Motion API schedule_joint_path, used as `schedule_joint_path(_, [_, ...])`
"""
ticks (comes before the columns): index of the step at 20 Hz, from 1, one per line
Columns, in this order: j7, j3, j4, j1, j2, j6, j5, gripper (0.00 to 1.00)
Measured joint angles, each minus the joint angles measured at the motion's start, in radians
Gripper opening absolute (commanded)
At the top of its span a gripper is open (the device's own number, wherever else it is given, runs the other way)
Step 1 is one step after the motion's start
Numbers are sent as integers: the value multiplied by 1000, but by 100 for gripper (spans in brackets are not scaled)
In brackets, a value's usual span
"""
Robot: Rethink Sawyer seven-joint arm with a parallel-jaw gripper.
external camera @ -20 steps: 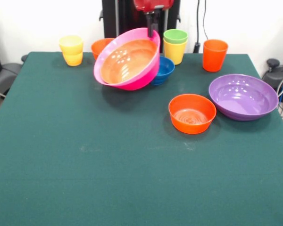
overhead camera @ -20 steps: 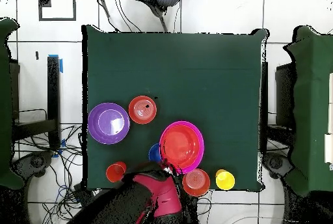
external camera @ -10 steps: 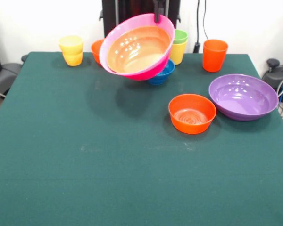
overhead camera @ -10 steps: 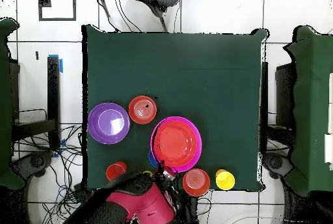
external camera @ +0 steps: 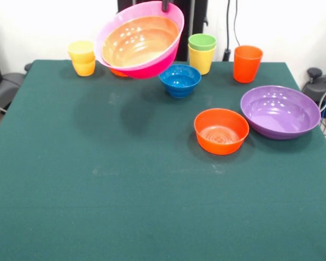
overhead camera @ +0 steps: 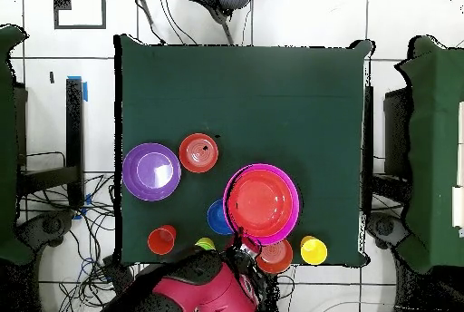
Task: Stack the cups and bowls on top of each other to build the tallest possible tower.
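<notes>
The big pink bowl (external camera: 139,39), with a wide orange bowl (external camera: 138,42) nested inside it, now hangs in the air above the green table (external camera: 125,185), tilted so its open mouth faces the front camera. Over the last second it has risen higher and swung away from the small blue bowl (external camera: 180,80), which it was partly covering and which now sits fully exposed just beside it. The gripper (external camera: 165,5) pinches the far rim of the pink bowl, fingers closed on that edge; only its tip shows.

Measured from the blue bowl: a light green cup (external camera: 202,42) nested on a yellow cup (external camera: 201,59) stands just behind, the tall orange cup (external camera: 246,63) farther along that back row, a small orange bowl (external camera: 221,130) nearer the camera, and the purple bowl (external camera: 280,111) beside that. Another yellow cup (external camera: 82,57) stands beyond the pink bowl.

This looks like the tower's base being carried to a clear spot. Nothing else is stacked in it yet.
</notes>
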Motion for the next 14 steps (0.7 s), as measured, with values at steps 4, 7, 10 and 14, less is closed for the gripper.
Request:
schedule_joint_path(4, [0,3,0,-25,-3,0,18,0])
schedule_joint_path(7, [0,15,0,-72,-18,3,61,0])
schedule_joint_path(10, [-1,27,0,-148,-47,6,138,0])
schedule_joint_path(14, [-19,33,0,-220,-70,6,233,0])
